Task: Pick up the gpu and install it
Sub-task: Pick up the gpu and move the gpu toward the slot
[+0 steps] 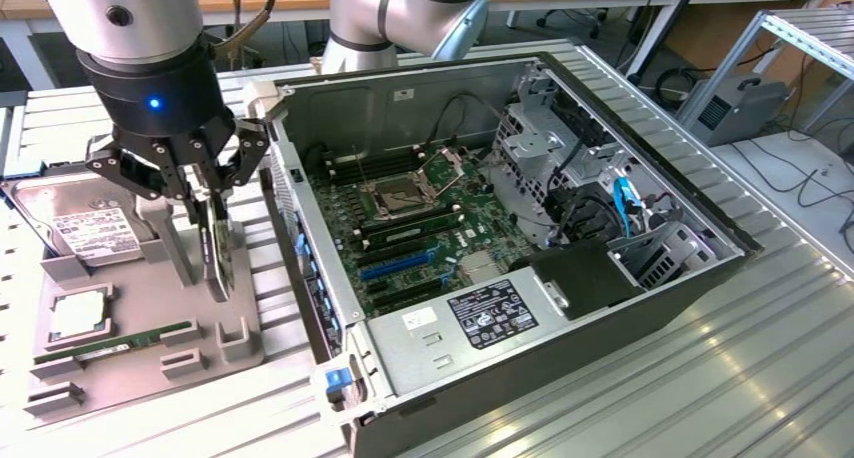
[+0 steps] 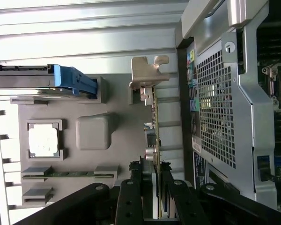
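A ribbed metal table (image 1: 747,378) carries a grey tray (image 1: 147,373) and one open computer case (image 1: 400,88). The gripper (image 1: 210,223) is clamped on the one gpu (image 1: 222,270), which hangs edge-down above the tray's case-side rim. Its long axis runs parallel to the case wall, with the silver bracket toward the hard drive's end. Only a narrow strip separates card and case. Outward lie one hard drive (image 1: 80,228), one processor (image 1: 78,313) and one memory stick (image 1: 114,346).
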### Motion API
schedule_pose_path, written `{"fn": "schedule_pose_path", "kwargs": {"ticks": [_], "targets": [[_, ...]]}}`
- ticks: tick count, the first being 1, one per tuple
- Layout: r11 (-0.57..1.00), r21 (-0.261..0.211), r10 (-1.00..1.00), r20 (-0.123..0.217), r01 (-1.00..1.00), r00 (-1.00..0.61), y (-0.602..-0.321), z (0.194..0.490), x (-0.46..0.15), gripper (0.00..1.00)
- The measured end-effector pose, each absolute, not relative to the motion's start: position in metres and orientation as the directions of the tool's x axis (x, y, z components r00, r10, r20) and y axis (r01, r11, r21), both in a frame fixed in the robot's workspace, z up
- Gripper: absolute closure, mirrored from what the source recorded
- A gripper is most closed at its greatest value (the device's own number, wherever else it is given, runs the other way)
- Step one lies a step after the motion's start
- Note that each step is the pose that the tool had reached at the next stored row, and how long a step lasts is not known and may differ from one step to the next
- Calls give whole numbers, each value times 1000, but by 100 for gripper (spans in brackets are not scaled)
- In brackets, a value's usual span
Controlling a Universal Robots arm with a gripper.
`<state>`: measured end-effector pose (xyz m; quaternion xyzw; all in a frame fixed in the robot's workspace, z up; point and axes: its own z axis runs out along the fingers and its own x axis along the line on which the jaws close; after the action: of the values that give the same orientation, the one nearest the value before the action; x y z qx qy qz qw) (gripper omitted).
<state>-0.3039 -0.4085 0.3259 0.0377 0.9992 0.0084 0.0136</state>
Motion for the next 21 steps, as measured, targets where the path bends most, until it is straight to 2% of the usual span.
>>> {"fn": "schedule_pose_path", "kwargs": {"ticks": [3,21], "targets": [[997,18,76,-26,75,-997,-409,335,-304,73],[997,18,76,-27,75,-997,-409,343,-304,73]]}}
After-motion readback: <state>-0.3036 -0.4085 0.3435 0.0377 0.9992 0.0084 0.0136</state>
